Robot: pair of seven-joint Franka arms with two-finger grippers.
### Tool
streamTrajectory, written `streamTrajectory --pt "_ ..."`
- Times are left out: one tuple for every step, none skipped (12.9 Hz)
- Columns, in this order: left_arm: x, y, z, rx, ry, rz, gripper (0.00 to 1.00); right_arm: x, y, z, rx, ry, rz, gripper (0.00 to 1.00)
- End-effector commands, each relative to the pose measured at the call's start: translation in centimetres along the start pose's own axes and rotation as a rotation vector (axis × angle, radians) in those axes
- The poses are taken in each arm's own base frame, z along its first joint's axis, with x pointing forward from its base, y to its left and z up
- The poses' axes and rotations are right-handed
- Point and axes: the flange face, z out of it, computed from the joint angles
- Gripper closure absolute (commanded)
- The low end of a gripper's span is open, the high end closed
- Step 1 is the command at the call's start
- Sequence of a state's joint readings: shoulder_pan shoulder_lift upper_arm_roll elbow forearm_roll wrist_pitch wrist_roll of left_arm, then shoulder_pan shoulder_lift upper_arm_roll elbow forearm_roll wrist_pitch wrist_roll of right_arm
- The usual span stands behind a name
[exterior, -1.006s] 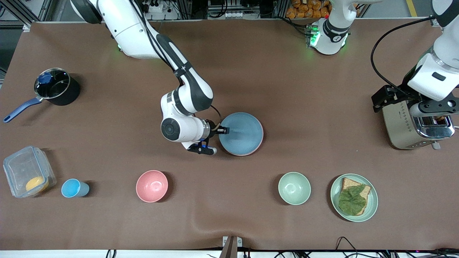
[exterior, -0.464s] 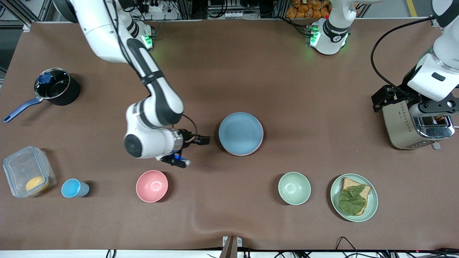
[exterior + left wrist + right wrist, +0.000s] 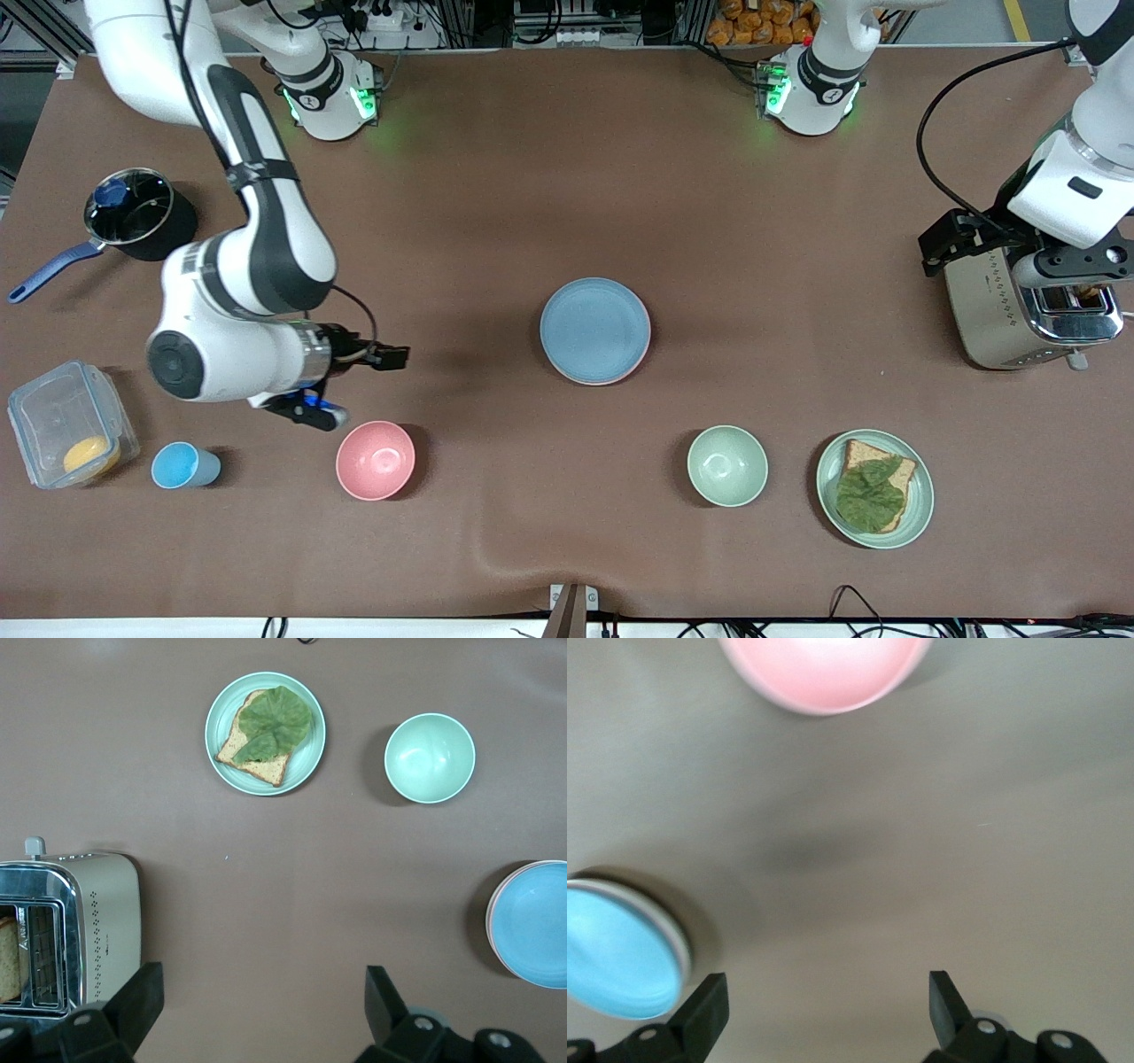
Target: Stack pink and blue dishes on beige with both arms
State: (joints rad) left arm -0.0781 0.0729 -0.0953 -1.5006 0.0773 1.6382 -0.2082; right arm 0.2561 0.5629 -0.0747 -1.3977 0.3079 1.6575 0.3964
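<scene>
Right tool (image 3: 394,357) is held open, empty, over desk (image 3: 496,195), well apart from blue plate (image 3: 594,330); left tool (image 3: 266,1014) open over toaster (image 3: 1019,310).

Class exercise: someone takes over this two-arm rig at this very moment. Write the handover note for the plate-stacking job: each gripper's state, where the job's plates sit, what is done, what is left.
Right gripper: open, empty, over bare table near the pink bowl.
Left gripper: open, empty, waiting over the toaster at its own end of the table.
Plates: the blue plate lies on top of a stack mid-table, with the pink plate's rim showing under it. The beige plate is not visible; it may be hidden beneath.
Done: blue on pink, stack released.
Left: confirm beige is at the bottom; otherwise nothing obvious remains.
</scene>
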Motion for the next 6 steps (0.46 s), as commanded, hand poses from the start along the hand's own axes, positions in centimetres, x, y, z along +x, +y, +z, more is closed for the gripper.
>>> streamTrajectory --pt "-0.9 -0.5 -0.7 0.000 -0.012 0.011 0.00 -0.2 5.1 -3.5 -0.056 0.011 -0.056 0.00" --pt "-0.9 -0.6 -0.6 0.000 -0.012 0.011 0.00 0.1 7.4 -4.7 -0.065 0.013 -0.086 0.00" --pt "-0.8 -0.6 -0.6 0.000 -0.012 0.011 0.00 -0.3 8.8 -6.3 -0.086 0.042 -0.105 0.00" --pt "-0.8 -0.6 -0.6 0.000 -0.012 0.011 0.00 -0.5 10.5 -7.6 -0.129 0.071 -0.099 0.00" --pt "-0.7 -0.8 -0.6 -0.005 -0.013 0.014 0.00 -2.6 12.6 -10.4 -0.159 0.124 -0.087 0.00" --pt "-0.7 -0.8 -0.5 -0.011 -0.016 0.012 0.00 -4.8 13.4 -12.4 -0.160 0.156 -0.086 0.00"
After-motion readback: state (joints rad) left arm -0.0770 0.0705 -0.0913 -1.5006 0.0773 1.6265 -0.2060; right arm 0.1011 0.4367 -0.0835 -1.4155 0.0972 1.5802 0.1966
